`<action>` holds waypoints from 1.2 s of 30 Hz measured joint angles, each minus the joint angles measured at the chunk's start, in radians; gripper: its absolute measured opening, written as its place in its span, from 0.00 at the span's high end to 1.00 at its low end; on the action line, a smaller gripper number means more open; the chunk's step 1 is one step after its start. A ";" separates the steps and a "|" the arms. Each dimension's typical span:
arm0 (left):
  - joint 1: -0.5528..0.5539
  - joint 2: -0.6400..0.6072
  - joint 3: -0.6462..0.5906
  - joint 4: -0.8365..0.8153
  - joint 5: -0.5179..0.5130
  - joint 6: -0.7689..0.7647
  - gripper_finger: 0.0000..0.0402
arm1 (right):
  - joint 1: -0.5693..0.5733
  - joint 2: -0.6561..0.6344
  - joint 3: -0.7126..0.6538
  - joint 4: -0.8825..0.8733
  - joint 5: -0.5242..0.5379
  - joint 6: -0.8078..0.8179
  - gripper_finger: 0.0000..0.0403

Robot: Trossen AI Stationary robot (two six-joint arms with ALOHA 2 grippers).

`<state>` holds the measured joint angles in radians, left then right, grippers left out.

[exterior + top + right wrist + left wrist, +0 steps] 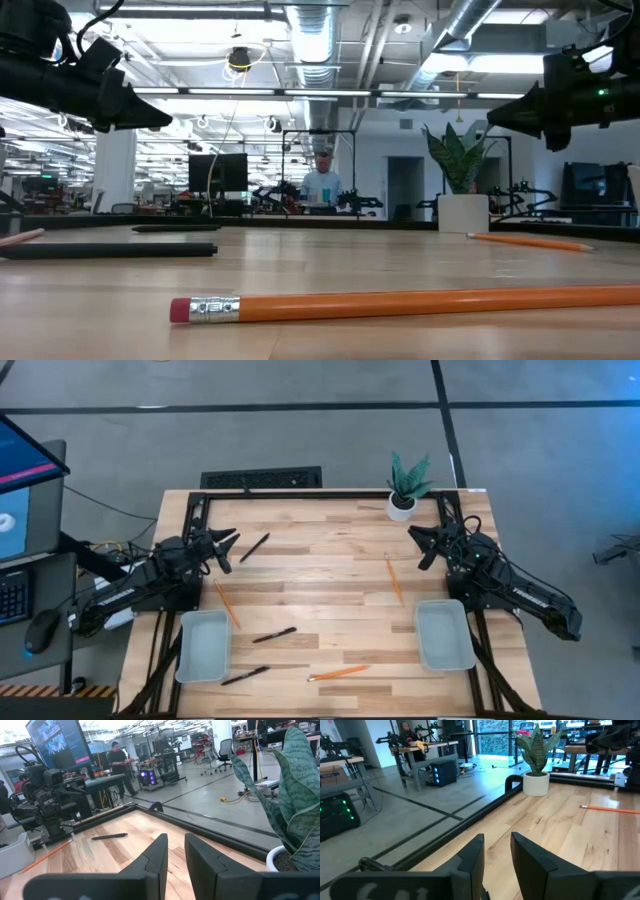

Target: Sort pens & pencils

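The table (330, 585) is set for sorting: 2 trays (204, 646) wait near the front, 3 pens (274, 634) and 3 pencils (338, 673) lie scattered. Left gripper (228, 549) and right gripper (417, 546) are held raised at the back, fingers slightly apart, empty.

The left arm is folded low at the table's left edge, its forearm angled up toward the far side. The left gripper (232, 543) is pointed inward and slightly away, and its two dark fingers (472, 862) are seen a little apart, with a narrow gap between them and nothing held.

The right arm is folded back at the middle of the table's right edge, mirrored against the other. The right gripper (414, 538) is aimed toward the far left, opposite its partner and well apart from it. Its fingers (156, 857) are likewise parted by a slim gap, and nothing is gripped.
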<state>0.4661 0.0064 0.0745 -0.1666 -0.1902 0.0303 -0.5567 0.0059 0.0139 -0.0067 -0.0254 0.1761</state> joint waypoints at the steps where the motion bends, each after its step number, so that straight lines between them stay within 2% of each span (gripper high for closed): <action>1: 0.000 0.000 0.000 0.000 0.000 0.000 0.78 | 0.000 0.000 0.000 0.000 0.000 0.000 0.78; 15: 0.000 0.000 0.000 0.000 -0.010 0.014 0.78 | 0.000 0.000 0.000 0.000 0.000 0.000 0.78; 23: 0.000 0.000 0.000 0.000 -0.010 -0.066 0.78 | 0.000 0.000 0.000 0.000 0.000 0.000 0.78; 36: 0.000 0.000 0.000 0.000 -0.012 -0.076 0.78 | -0.002 0.000 0.000 0.002 0.028 0.000 0.78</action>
<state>0.4660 0.0064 0.0744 -0.1661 -0.2022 -0.0460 -0.5587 0.0059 0.0139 -0.0051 0.0029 0.1761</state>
